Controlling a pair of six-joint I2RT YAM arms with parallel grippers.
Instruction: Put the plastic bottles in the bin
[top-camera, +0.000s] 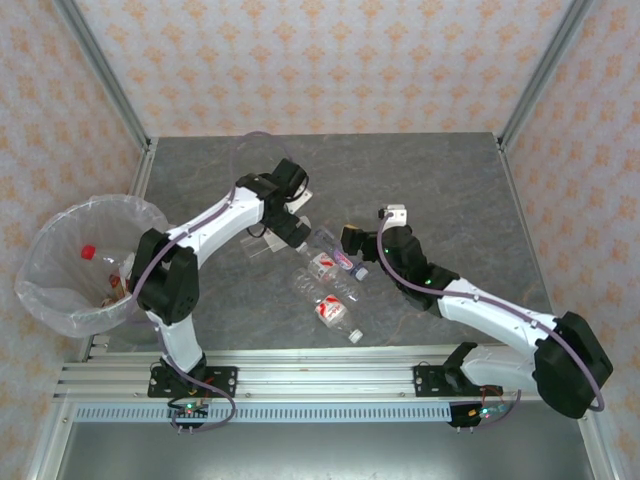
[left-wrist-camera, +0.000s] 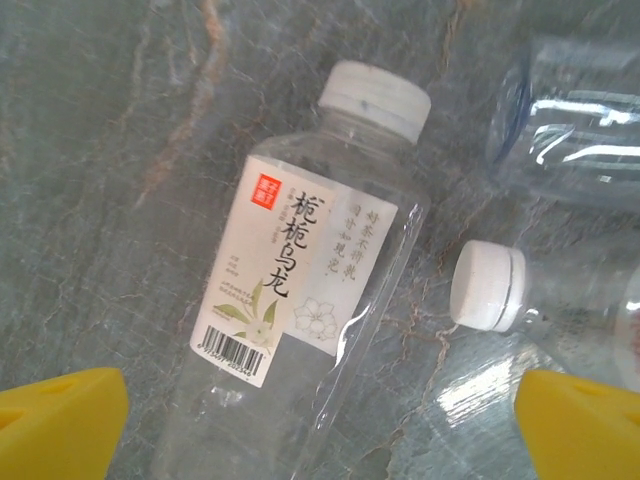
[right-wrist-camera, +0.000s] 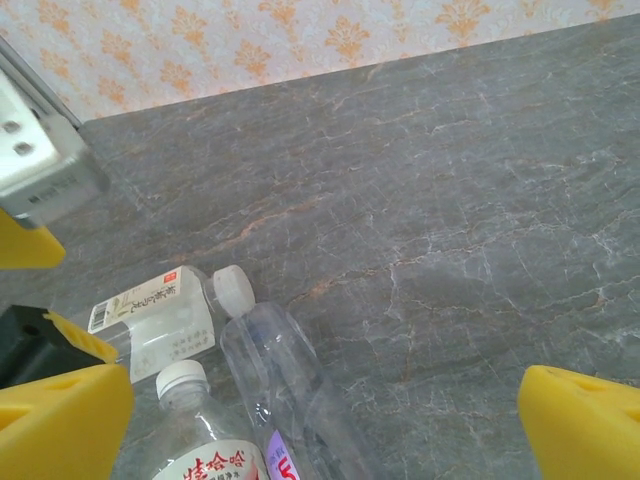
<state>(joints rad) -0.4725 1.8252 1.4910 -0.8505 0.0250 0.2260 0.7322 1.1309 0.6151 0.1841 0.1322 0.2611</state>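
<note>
Right, both grippers had their fingers spread wide, nothing held. The left gripper (top-camera: 295, 238) hung over a white-label tea bottle (left-wrist-camera: 300, 300) lying flat on the grey stone-look table (top-camera: 430, 190), its white cap (left-wrist-camera: 375, 95) toward the top of the left wrist view. The right gripper (top-camera: 352, 240) sat just beside the same cluster. Several bottles (top-camera: 335, 290) lay there mid-table, touching or nearly so, well apart from the bin (top-camera: 40, 300) at the left edge. The bin held a few, one red cap (top-camera: 88, 251) showing.

Handling, my guess: empty thin-wall plastic, very light, slick, would dent under squeeze and roll if nudged. Best taken across the body at the label, mid-length, not at the tapered neck.

Hard to read: the crinkled bag blurred the bin contents, count unclear. The left arm covered part of the cluster from above. Neighbouring bottles were cut off at the wrist-view edges.
</note>
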